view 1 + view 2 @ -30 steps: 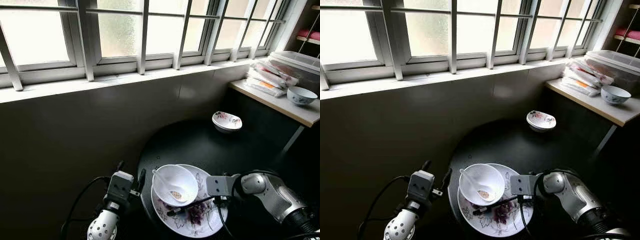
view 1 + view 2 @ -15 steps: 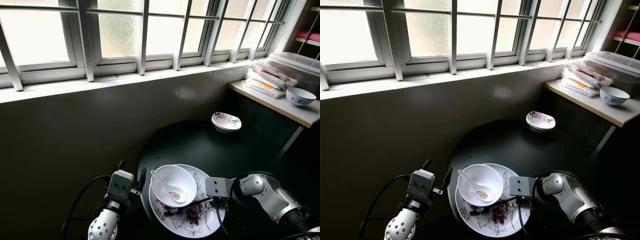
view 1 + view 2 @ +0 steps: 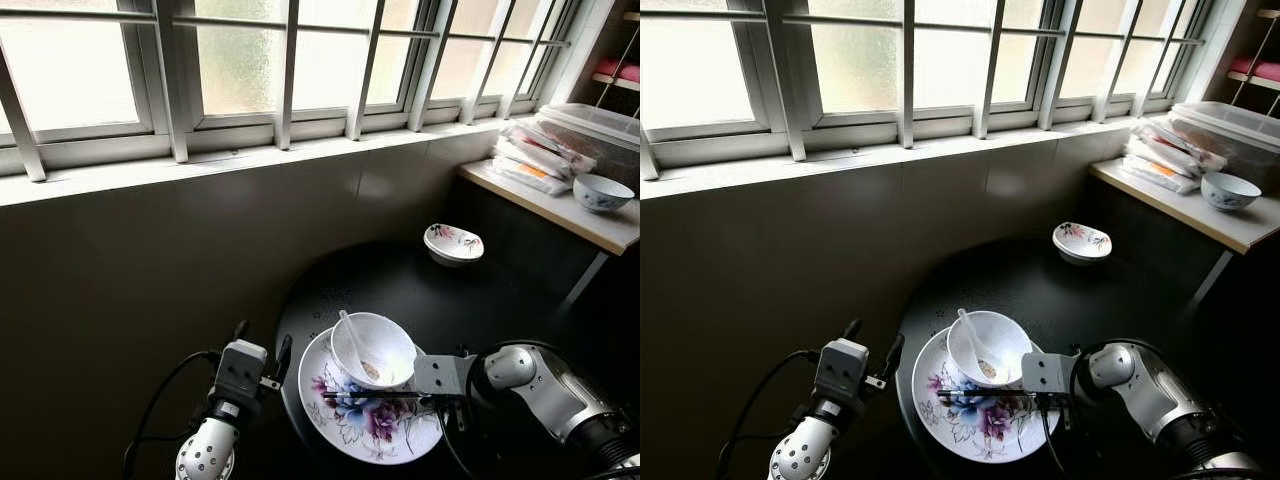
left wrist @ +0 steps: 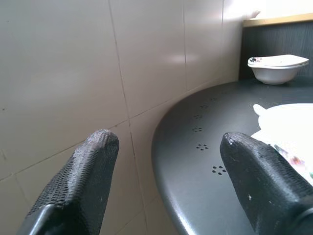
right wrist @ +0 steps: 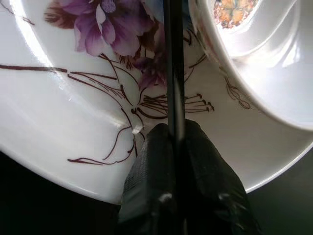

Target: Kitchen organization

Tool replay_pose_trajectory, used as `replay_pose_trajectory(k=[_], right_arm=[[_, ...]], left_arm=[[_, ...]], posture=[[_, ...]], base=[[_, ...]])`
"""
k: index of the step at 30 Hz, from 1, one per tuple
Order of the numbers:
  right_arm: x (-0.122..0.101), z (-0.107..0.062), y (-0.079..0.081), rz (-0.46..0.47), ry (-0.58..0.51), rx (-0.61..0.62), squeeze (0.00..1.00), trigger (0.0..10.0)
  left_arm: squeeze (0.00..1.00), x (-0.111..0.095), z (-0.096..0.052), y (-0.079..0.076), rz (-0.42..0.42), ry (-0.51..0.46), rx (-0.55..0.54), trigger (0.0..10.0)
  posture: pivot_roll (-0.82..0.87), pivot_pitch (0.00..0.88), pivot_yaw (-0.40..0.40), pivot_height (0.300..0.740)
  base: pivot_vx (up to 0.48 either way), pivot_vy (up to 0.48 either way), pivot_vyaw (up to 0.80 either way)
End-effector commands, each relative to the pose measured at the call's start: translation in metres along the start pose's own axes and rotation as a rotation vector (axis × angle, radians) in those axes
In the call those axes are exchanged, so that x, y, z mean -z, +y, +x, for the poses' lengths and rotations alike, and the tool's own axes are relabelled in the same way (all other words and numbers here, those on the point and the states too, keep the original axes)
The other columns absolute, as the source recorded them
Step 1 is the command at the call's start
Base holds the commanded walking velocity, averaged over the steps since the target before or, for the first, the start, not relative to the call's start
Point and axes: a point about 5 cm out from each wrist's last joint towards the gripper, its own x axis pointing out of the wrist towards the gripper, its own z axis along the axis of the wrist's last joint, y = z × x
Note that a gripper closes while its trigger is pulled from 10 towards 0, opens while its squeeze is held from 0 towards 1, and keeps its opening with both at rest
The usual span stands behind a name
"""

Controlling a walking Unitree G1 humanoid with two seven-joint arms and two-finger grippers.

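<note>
On the near part of a round black table [image 3: 400, 285] lies a white plate [image 3: 335, 425] painted with purple flowers. A white bowl [image 3: 385, 340] with a white spoon [image 3: 355, 340] in it stands on the plate's far right part. My right gripper [image 3: 418, 394] hovers over the plate's right rim, shut on a thin black stick [image 3: 365, 395] that reaches level across the plate. In the right wrist view the closed gripper [image 5: 175, 134] pinches that stick [image 5: 173, 58] above the flower pattern. At the table's left edge my left gripper [image 3: 262, 345] is open and holds nothing.
A small flowered bowl [image 3: 453, 243] sits at the table's far side. A pale counter [image 3: 570, 210] at the right carries a blue-patterned bowl [image 3: 603, 190], food packets [image 3: 535, 155] and a clear plastic box [image 3: 600, 120]. A tiled wall under a barred window runs close behind the table.
The bowl has moved across the plate from its left part to its far right part. The black stick now lies level instead of slanting. The left arm has not moved.
</note>
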Motion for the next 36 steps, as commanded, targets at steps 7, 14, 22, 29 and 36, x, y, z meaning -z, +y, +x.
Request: replay_pose_trajectory(k=[7, 14, 22, 29, 36], right_arm=[[-0.003, -0.011, 0.008, -0.055, -0.053, -0.083, 0.00, 0.0], [-0.025, -0.017, -0.018, 0.035, -0.189, 0.075, 0.00, 0.0], [-0.039, -0.031, -0.033, 0.141, -0.302, 0.174, 0.00, 0.0], [-0.043, -0.032, -0.021, 0.167, -0.329, 0.140, 0.00, 0.0], [-0.047, -0.035, -0.021, 0.188, -0.347, 0.163, 0.00, 0.0]], left_arm=[[0.00, 0.000, 0.003, -0.003, -0.008, -0.002, 0.012, 10.0], [0.00, 0.000, 0.003, -0.004, -0.010, -0.002, 0.010, 10.0], [0.00, 0.000, 0.002, -0.003, -0.009, -0.005, 0.007, 10.0], [0.00, 0.001, 0.002, -0.001, -0.009, -0.005, 0.010, 10.0], [0.00, 0.001, 0.003, -0.001, -0.006, -0.004, 0.012, 10.0]], posture=[[0.03, 0.000, -0.097, 0.740], [0.03, 0.000, -0.098, 0.740], [0.03, 0.000, -0.095, 0.740], [0.03, 0.000, -0.085, 0.740], [0.03, 0.000, -0.084, 0.740]], base=[[0.000, 0.000, 0.00], [0.000, 0.000, 0.00], [0.000, 0.000, 0.00], [0.000, 0.000, 0.00], [0.000, 0.000, 0.00]])
